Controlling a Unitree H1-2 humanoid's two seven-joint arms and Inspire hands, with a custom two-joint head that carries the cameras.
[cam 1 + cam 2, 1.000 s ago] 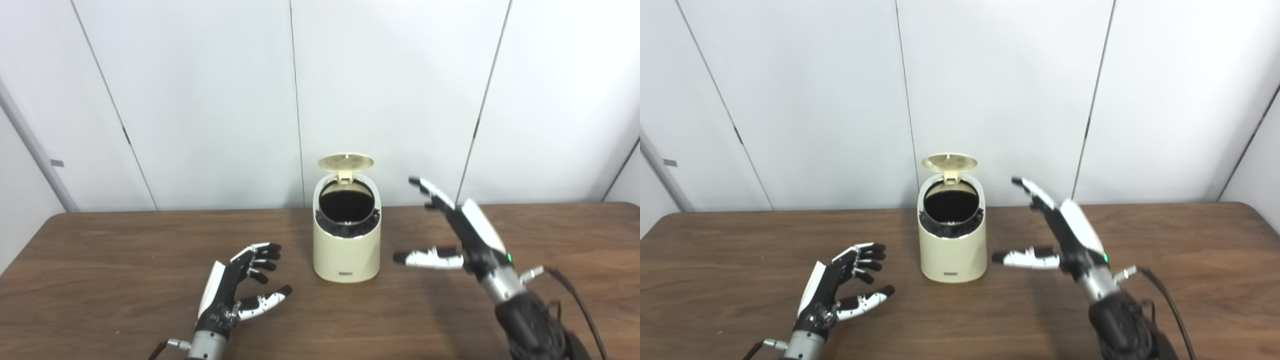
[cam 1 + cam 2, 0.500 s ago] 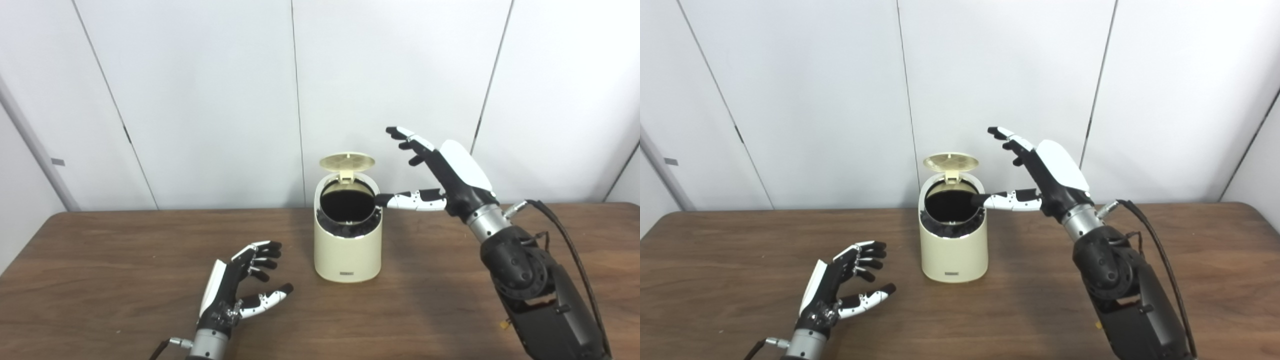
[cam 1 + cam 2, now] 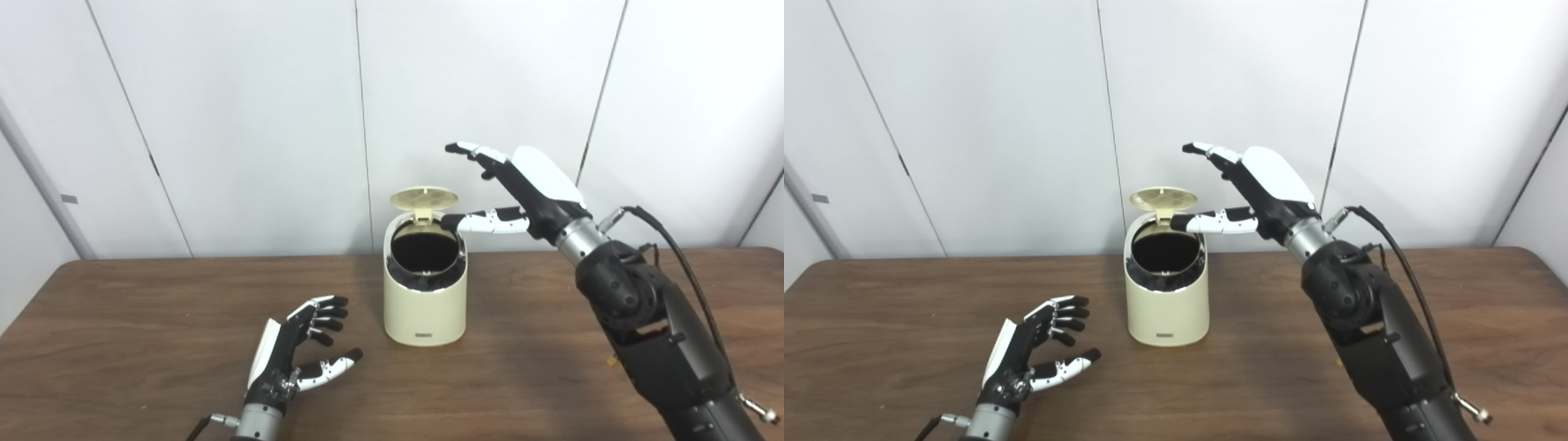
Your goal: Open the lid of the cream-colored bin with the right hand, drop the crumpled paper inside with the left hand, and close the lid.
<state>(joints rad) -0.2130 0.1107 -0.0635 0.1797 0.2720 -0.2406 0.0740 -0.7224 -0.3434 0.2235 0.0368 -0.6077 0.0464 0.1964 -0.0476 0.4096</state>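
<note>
The cream-colored bin (image 3: 424,306) stands mid-table with its round lid (image 3: 424,196) tipped up at the back and its dark inside showing. My right hand (image 3: 520,187) is open in the air just right of the lid; its thumb tip reaches the bin's rim near the hinge while its fingers stretch leftward above the lid. Low over the table, front-left of the bin, my left hand (image 3: 294,352) is open with curled fingers and holds nothing. No crumpled paper shows anywhere; the bin's inside is too dark to read.
The brown wooden table (image 3: 122,318) spans the view, its far edge against white wall panels (image 3: 245,122). A black cable (image 3: 680,257) loops off my right forearm. A tiny yellow speck (image 3: 612,361) lies on the table by that arm.
My right hand rose from beside the bin near table height and swung left, ending with its fingers above the raised lid. The left hand and bin stayed in place.
</note>
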